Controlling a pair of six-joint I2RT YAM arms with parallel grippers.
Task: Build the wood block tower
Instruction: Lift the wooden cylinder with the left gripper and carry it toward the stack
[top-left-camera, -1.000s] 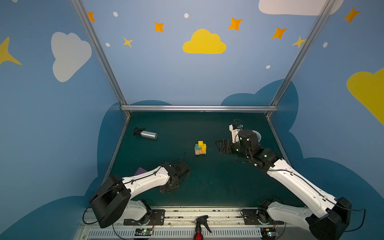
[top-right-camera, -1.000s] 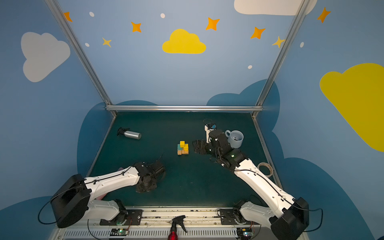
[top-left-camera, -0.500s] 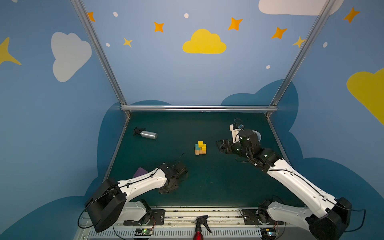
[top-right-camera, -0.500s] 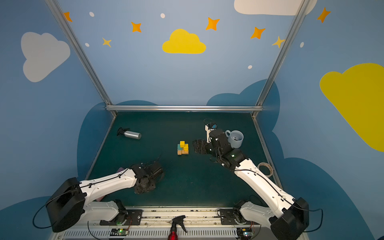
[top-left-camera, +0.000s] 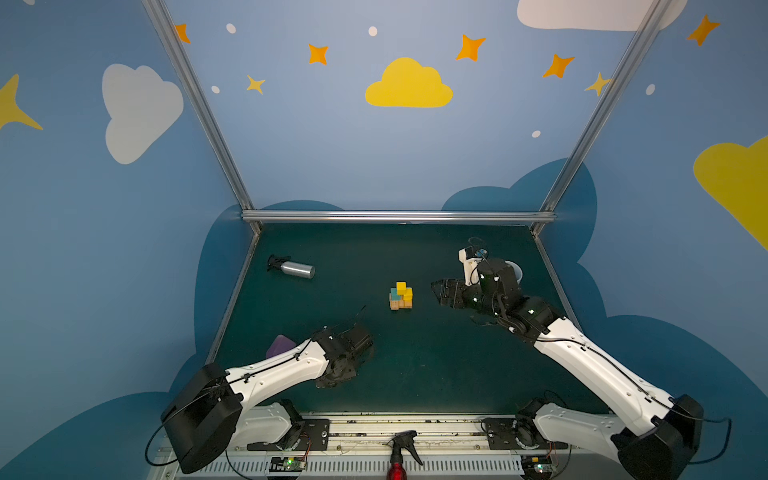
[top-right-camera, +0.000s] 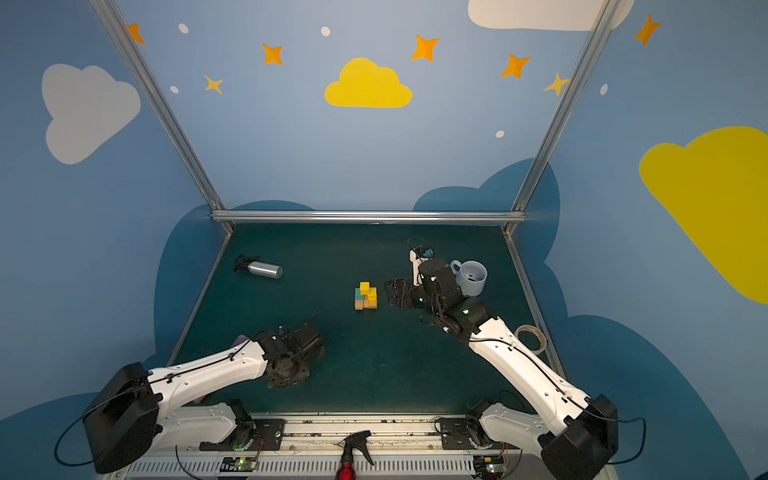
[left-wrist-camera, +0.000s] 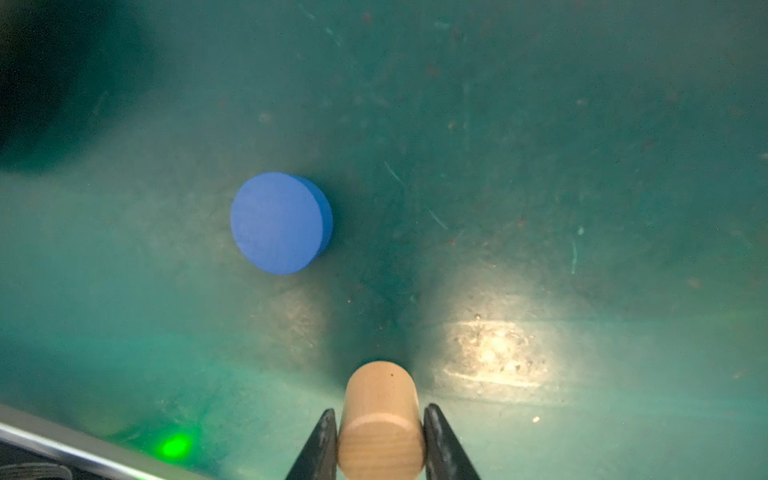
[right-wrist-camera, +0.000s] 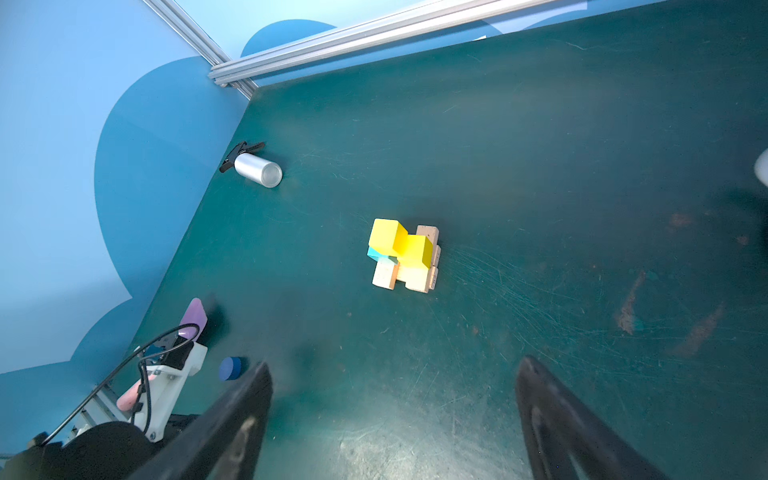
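The tower (top-left-camera: 401, 296) (top-right-camera: 365, 296) stands mid-table: tan planks at the base, a teal cube and two yellow cubes on them, seen also in the right wrist view (right-wrist-camera: 403, 255). My left gripper (top-left-camera: 334, 378) (top-right-camera: 286, 376) points down at the near left of the table. In the left wrist view its fingers (left-wrist-camera: 434, 428) press both sides of a tan cylinder (left-wrist-camera: 380, 415) lying on the mat, so it is shut on it. A blue cylinder (left-wrist-camera: 278, 222) (right-wrist-camera: 230, 368) lies close by. My right gripper (top-left-camera: 436, 293) (right-wrist-camera: 395, 362) hovers open just right of the tower, holding nothing.
A silver spray bottle (top-left-camera: 296, 268) (right-wrist-camera: 257, 168) lies at the far left. A pale grey mug (top-right-camera: 471, 276) stands behind the right wrist. A tape roll (top-right-camera: 528, 334) lies at the right edge, a purple object (top-left-camera: 280, 345) by the left arm, a red sprayer (top-left-camera: 399, 453) on the front rail.
The left arm has drawn back slightly toward the front and its jaws have narrowed onto the tan cylinder. The right arm and the tower have stayed still.
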